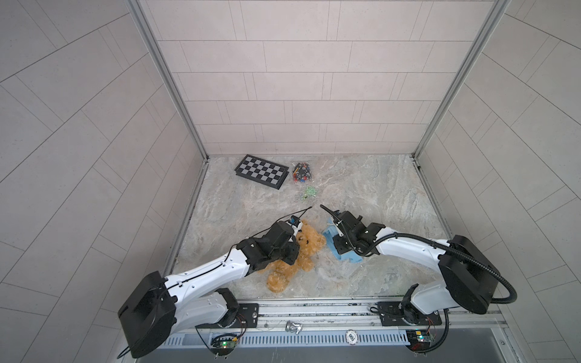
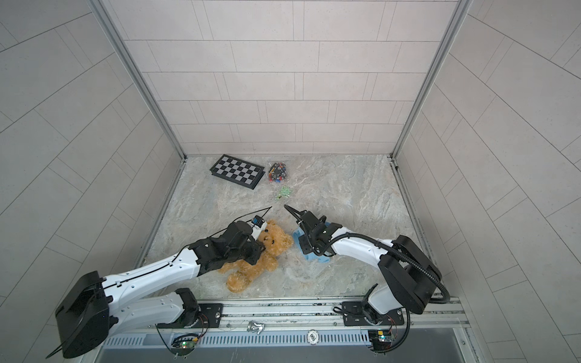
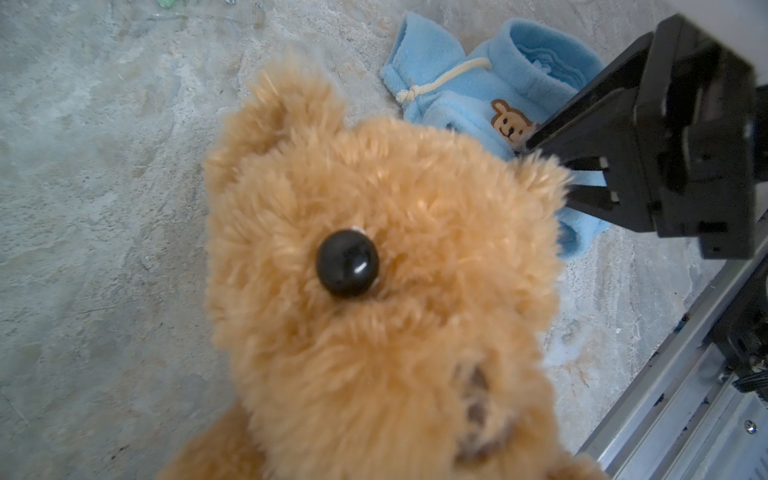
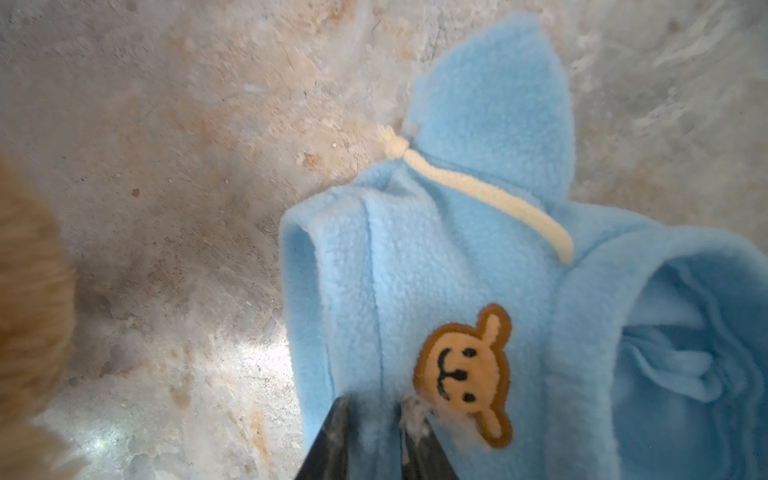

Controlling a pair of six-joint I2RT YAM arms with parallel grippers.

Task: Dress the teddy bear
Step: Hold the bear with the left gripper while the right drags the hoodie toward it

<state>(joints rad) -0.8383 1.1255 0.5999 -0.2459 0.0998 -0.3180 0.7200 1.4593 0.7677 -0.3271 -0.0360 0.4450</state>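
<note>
Marbled tabletop (image 1: 377, 195) carries the teddy bear (image 1: 309, 245) just left of the blue hoodie (image 4: 415, 270). Left gripper (image 1: 292, 251) over bear head: jaw state cannot be determined. Right gripper (image 4: 376, 424): jaws slightly parted, tips touching hoodie.

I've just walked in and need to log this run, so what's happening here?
Two robot arms are dressing a teddy bear, not yet dressed. The left arm reaches over the bear lying on the marble table; its fingers are hidden, so a grip can't be confirmed. The right gripper has its fingers down on the light blue hoodie beside the bear, near its bear-face patch.
</note>
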